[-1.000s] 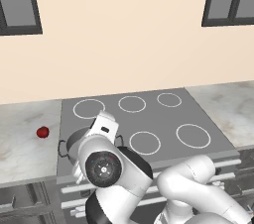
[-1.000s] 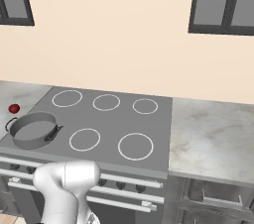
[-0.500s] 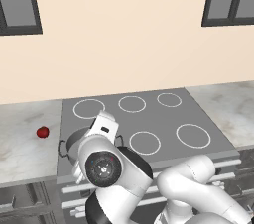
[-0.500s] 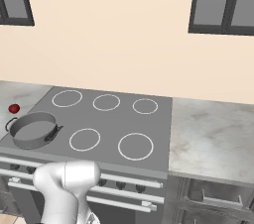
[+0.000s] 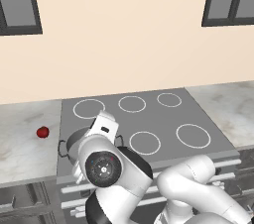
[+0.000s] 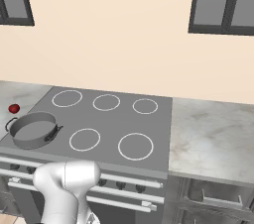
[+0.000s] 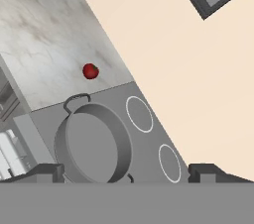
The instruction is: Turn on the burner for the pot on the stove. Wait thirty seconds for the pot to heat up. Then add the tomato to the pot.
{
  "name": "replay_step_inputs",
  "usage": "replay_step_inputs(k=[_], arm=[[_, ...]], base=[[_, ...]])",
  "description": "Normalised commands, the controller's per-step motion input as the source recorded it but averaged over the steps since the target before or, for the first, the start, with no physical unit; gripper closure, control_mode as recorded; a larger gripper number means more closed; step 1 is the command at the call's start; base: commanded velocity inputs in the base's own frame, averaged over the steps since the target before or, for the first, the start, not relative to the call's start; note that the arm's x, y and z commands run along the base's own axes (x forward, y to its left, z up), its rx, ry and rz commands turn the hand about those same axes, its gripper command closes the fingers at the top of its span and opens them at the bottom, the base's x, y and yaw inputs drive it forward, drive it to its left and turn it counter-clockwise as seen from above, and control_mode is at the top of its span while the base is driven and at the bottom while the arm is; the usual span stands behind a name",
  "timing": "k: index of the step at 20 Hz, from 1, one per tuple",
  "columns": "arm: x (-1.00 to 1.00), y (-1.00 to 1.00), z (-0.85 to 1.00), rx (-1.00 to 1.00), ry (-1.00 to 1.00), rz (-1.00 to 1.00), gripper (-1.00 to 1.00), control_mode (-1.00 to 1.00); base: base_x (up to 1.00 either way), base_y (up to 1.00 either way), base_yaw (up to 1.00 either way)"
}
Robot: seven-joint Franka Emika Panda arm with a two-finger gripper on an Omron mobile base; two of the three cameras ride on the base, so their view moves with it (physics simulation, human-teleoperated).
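The pot sits on the front-left ring of the stove, nothing inside it. The tomato lies on the marble bench left of the stove, apart from the pot. In the hand view the pincer hangs above the pot with its 2 fingertips spread wide, gripping nothing.

Pot on stove's front-left ring, tomato on counter left.
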Motion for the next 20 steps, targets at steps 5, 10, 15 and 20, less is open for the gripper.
replay_step_inputs(k=[5, 10, 15, 20], arm=[[0.00, 0.00, 0.00, 0.00, 0.00, 0.00, -1.00, -1.00], [0.00, 0.00, 0.00, 0.00, 0.00, 0.00, -1.00, -1.00], [0.00, 0.00, 0.00, 0.00, 0.00, 0.00, -1.00, -1.00], [0.00, 0.00, 0.00, 0.00, 0.00, 0.00, -1.00, -1.00]], base=[[0.00, 0.00, 0.00], [0.00, 0.00, 0.00], [0.00, 0.00, 0.00], [0.00, 0.00, 0.00]])
